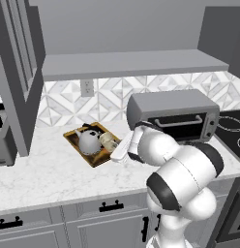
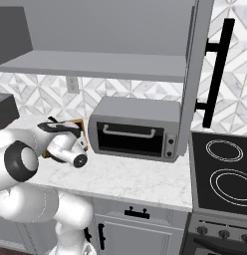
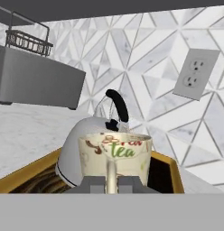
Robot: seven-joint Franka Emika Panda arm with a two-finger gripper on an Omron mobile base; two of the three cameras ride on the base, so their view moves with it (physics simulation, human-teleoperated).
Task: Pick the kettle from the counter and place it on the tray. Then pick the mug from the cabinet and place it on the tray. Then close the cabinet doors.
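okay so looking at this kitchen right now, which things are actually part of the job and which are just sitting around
Part of the job: kettle on the tray; mug, handle pinched in the shut gripper over the tray; counter; cabinet with its open doors.

Just sitting around: toaster oven, stove, wall outlet, deep fryer.

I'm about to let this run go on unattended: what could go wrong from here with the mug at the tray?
The pincer is shut on the mug by its handle, right beside the kettle; a nudge on release may knock the kettle or tip the mug. The tray looks crowded, so the mug may land on its rim. The cabinet doors stand open, and the arm could clip one.
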